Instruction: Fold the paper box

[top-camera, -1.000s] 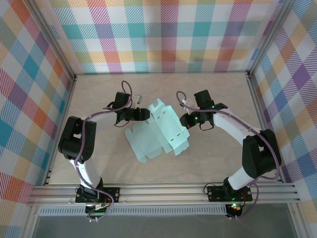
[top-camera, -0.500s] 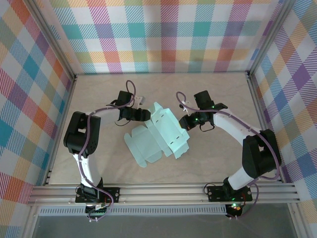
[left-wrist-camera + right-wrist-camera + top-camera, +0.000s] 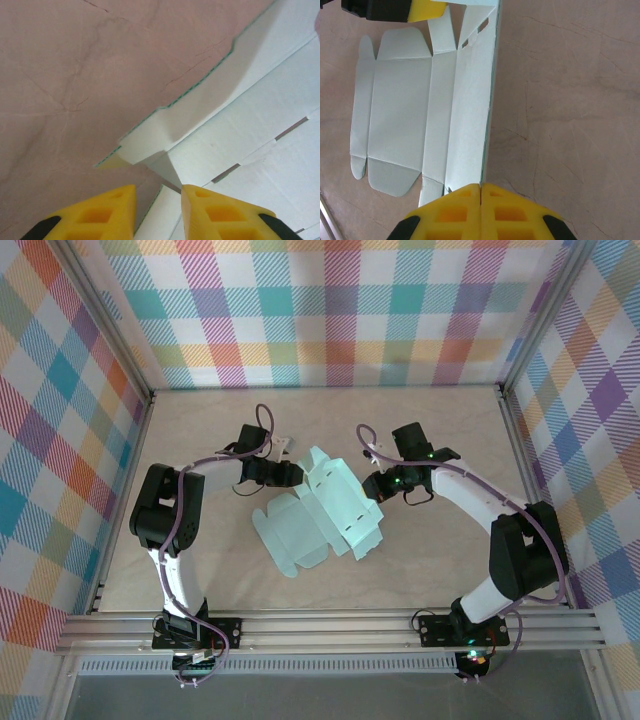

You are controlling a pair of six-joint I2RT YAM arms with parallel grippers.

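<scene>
Mid-fold on the worktop (image 3: 200, 430): the mint box (image 3: 318, 522), not yet closed up, lies at the centre of the top view. Its flat flaps spread toward 7 o'clock and one slotted panel is lifted along its 2 o'clock side.

The right claw (image 3: 372, 486) stands at the box's 3 o'clock edge. In its wrist view the yellow pads are pressed together with the raised panel's thin edge running straight into the seam, so it appears to be pinching that panel upright.

The left claw (image 3: 297, 475) sits at the box's 10 o'clock corner. Over the last second its elbow has swung in toward the centre and the claw has edged a little toward 3 o'clock, onto the card. The box itself has shifted a little toward 6 o'clock.

The left claw's fingers (image 3: 215, 212) stand narrowly apart with a strip of card between them. A dark gap shows beside the strip, so the claw looks partly open and has not gripped the card.

That points to a grasp in progress. With one wall held by the right claw, the left looks set to take the end flap at that corner and turn it up or in. The thin card could buckle or slip out of the narrow gap if the pinch lands off the crease.
</scene>
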